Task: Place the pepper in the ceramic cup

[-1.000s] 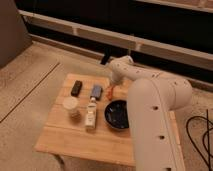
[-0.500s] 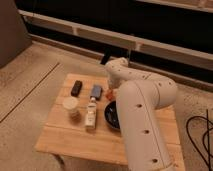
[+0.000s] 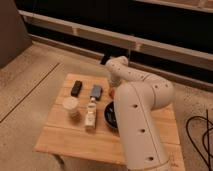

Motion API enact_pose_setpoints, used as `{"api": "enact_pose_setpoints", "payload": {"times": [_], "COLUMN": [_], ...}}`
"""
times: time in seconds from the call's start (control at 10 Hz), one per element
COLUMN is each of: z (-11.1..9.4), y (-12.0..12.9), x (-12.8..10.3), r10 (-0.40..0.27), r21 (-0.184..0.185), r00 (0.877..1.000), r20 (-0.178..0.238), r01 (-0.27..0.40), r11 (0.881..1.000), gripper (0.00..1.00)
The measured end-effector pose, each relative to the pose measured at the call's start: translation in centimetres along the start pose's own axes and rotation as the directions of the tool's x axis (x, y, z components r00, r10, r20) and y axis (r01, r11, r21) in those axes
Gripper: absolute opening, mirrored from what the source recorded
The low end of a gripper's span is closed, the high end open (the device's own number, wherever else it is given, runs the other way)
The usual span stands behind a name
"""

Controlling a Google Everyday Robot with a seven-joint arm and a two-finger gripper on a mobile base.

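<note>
Table: small, of wooden slats, on a speckled floor; the clock is laid on its top, with 12 at the far edge.
Arm: thick and white. It rises from the near edge at 5 o'clock, bends over the right half of the table and turns down at 12 o'clock.
Gripper: at the arm's tip, low over the table at 12 o'clock, near the far edge. It is mostly hidden by the wrist, and its fingers are clenched.
Pepper: only a small orange-red spot shows, at 12 o'clock right at the gripper's tip. Whether it is caught between the fingers or only lies against them cannot be told.
Cup: pale cream, upright, at 9 o'clock, well apart from the pepper and the gripper.
Bottle: white, upright, between the cup and the bowl, just beside the bowl.
Bowl: black, near the table's middle, its right side hidden behind the arm.
Black block: flat, at 10 o'clock, beyond the cup.
Blue-grey block: flat, at 11 o'clock, between the black block and the pepper.
Cable: dark loops on the floor, off the table at 3 o'clock.
</note>
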Motion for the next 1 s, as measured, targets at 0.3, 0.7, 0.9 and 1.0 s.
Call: {"api": "enact_pose_setpoints", "payload": {"times": [0.3, 0.7, 0.9, 1.0], "z": [-3.0, -9.4, -13.1, -14.9], "y": [0.7, 1.1, 2.4, 4.0], "x": [-1.7, -3.2, -3.5, -3.5], "r10": [-0.029, -0.091, -0.148, -0.184], "r21": [-0.004, 0.064, 0.104, 0.117], "r00": [0.994, 0.954, 0.920, 0.898], "r20": [0.107, 0.286, 0.363, 0.399], "r01": [0.030, 0.076, 0.118, 0.149], "r11": [1.000, 0.995, 0.988, 0.982], "gripper": [0.00, 0.00, 0.00, 0.00]}}
